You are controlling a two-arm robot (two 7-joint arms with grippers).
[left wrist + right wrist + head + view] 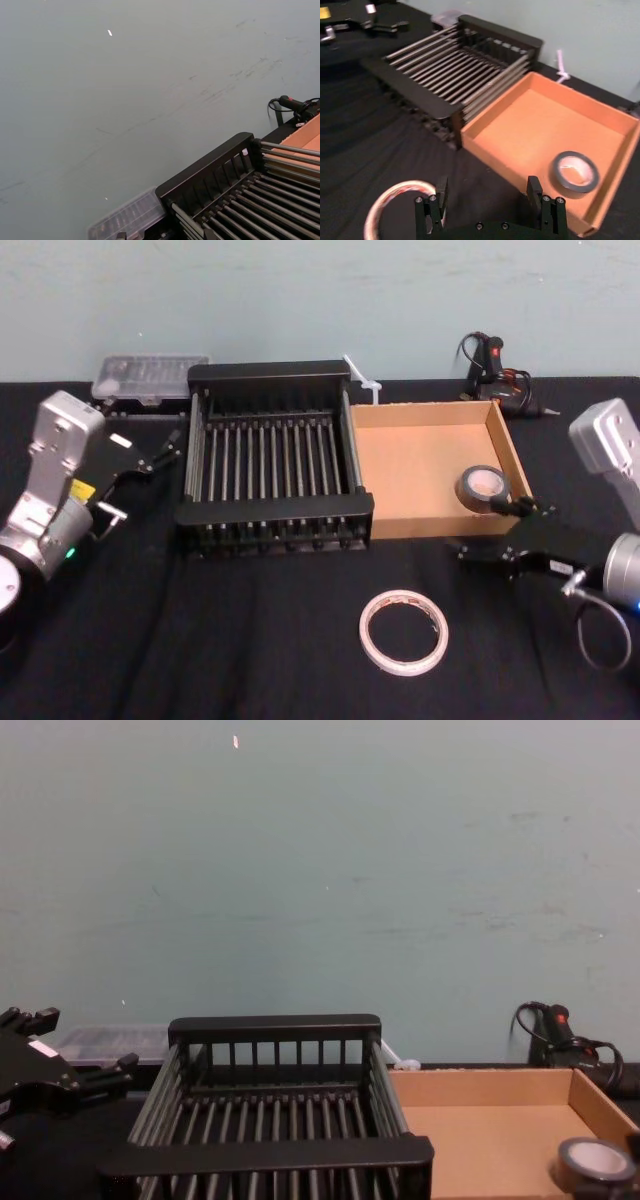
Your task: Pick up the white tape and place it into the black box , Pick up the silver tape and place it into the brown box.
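The white tape (403, 632) lies flat on the black table, in front of both boxes. Inside the brown box (420, 468), the silver tape (482, 487) rests near its front right corner. To the left of that tray stands the black box (270, 372), with nothing in it. My right gripper (497, 530) hovers open just in front of the brown box's front wall, nothing between its fingers; its wrist view has the white tape (395, 205) to one side and the silver tape (576, 172) in the tray. Left of the crate, my left gripper (150, 475) is open and holds nothing.
A clear plastic case (150, 375) sits behind the crate at the back left. A black corded tool (495, 370) lies at the back right, and a small white strip (362, 380) between the boxes at the back. A pale wall bounds the table's far edge.
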